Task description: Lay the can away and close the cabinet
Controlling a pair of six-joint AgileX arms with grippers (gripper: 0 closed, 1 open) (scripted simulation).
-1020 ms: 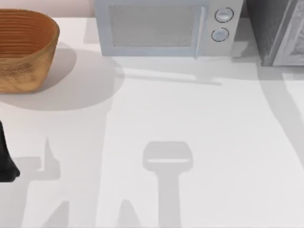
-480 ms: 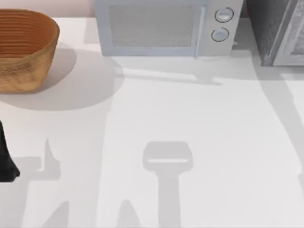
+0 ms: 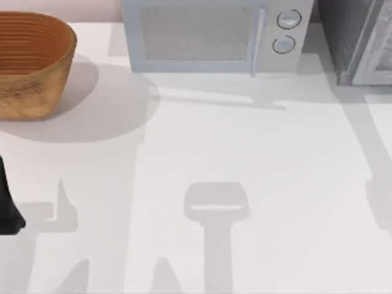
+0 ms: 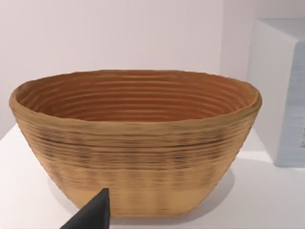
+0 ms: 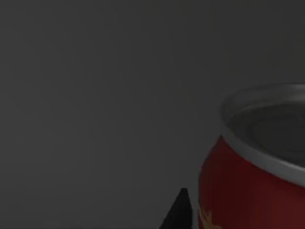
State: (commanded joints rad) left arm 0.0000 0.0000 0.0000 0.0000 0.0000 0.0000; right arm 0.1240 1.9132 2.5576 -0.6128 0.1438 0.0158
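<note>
Item 1: can (image 5: 252, 181), upright, right beside my right claw, dark cabinet (image 3: 352, 37) wall behind, at table's far right corner; grip undeterminable; left arm parked

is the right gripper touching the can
Cannot tell. In the right wrist view the can sits close beside a dark fingertip against a grey surface, but the frame cuts off where they would meet, so neither contact nor gap shows.
</note>
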